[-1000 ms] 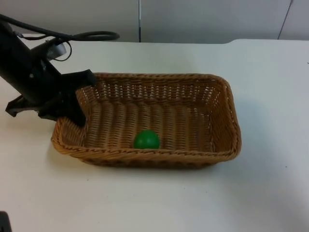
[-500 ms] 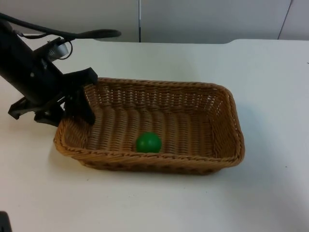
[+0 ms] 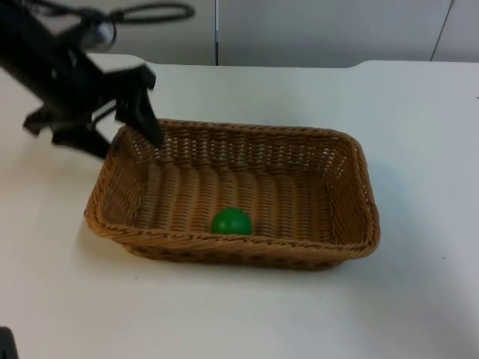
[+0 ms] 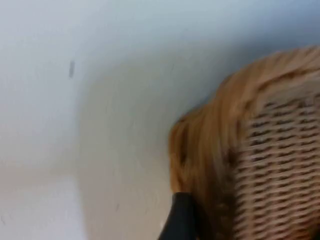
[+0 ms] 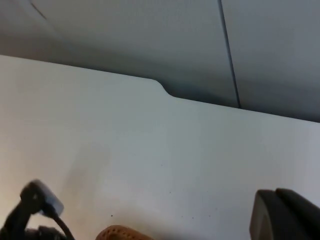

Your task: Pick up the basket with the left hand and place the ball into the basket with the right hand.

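The woven wicker basket (image 3: 352,187) rests flat on the white table, and the green ball (image 3: 230,221) lies inside it near the front wall. My left gripper (image 3: 131,146) is open above the basket's far left corner, one finger over the inside and the other outside the rim, holding nothing. In the left wrist view a blurred basket corner (image 4: 250,150) lies beside a black fingertip (image 4: 180,220). The right wrist view looks over the table to the wall, with a black fingertip (image 5: 285,215) and a bit of basket rim (image 5: 117,232); the right arm waits with its gripper shut.
The grey partition wall (image 3: 314,30) closes off the far edge of the table. Bare white table top (image 3: 419,112) surrounds the basket to the right and in front.
The left gripper has opened, let go of the basket's left rim and moved back toward the far left corner. The basket has settled flat, with the ball still inside.
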